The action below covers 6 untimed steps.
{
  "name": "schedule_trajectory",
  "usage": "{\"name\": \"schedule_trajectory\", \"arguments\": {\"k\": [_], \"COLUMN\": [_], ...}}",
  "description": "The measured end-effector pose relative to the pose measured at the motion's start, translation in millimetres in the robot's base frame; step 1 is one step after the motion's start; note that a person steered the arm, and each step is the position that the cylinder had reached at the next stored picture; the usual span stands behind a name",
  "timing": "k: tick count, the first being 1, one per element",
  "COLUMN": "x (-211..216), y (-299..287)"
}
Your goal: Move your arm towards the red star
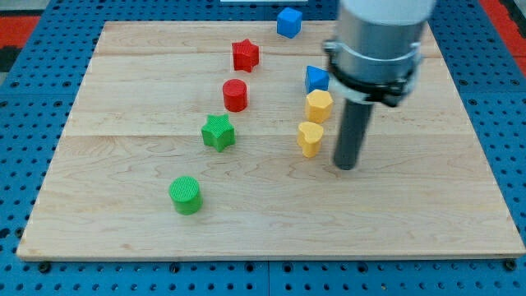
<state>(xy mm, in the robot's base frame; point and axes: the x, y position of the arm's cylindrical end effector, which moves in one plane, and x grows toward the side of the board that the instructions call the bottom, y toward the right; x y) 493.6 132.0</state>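
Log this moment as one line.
tip right of yellow heart | not touching | red star up-left, untouched

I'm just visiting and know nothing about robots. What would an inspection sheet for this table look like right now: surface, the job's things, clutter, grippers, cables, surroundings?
Surface: pale wooden board, flat, lying on a blue perforated base.
Job's things: red star near the view's top, standing apart from other blocks.
Clutter: red cylinder, green star, green cylinder, blue cube at the top edge, blue block, yellow hexagon, yellow heart.
Grippers: none fitted; my tip sits to the right of the yellow heart, not touching it, far from the red star.
Cables: nothing seen.
Surroundings: red patch at the view's top right corner.
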Motion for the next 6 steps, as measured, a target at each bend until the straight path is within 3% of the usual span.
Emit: {"name": "schedule_trajectory", "arguments": {"k": [1, 2, 4, 6], "x": [-56.6, -147.0, -251.5, -243.1], "y": [86.4, 117.0, 5.0, -133.2]}}
